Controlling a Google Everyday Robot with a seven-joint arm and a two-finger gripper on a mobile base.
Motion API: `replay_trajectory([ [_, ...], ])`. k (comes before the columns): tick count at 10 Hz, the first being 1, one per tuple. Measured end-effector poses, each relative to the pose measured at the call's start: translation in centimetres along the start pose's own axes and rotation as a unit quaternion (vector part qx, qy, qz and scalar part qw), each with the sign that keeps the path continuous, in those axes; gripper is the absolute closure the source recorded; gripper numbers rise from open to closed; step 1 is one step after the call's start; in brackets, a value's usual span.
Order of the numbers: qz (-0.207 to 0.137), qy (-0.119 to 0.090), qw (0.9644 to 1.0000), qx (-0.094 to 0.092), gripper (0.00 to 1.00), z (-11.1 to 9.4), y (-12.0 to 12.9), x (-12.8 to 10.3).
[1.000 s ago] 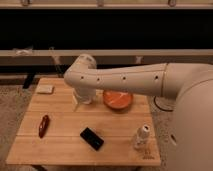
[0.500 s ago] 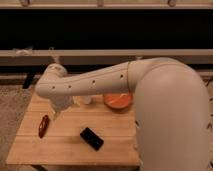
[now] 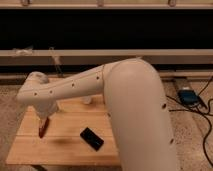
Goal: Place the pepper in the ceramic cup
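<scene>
Left of the flat black slab (image 3: 92,138) on the pale wooden counter (image 3: 65,150), there's the pepper (image 3: 42,129): slim, glossy, dark red. The smooth white arm's hand (image 3: 45,119) hovers above it, also left of the slab; open or closed, can't tell.

Wooden slatted table (image 3: 60,152), near left, pale finish, standing on a speckled grey floor (image 3: 10,107). Far side: a wide dark band of wall (image 3: 100,30), crossed by a pale horizontal rail (image 3: 75,54) with a second pale strip along the top edge. Right, on the floor: black cables (image 3: 206,131) and a small blue device (image 3: 188,95). Lighting dim and even. Gripper (image 3: 45,119) low over the table's left part.
</scene>
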Motion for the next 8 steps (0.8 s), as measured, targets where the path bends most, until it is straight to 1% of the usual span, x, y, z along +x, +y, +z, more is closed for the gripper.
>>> replay_trajectory([
  [2,-0.017,0.006,0.9998,-0.003,0.2,0.8,2.5,-0.3],
  [4,-0.029,0.008,0.9995,-0.005,0.2,1.4,3.4,-0.5],
  [5,-0.036,0.007,0.9993,-0.009,0.2,1.7,4.0,-0.6],
  [8,-0.035,0.006,0.9993,-0.009,0.2,1.7,3.9,-0.7],
])
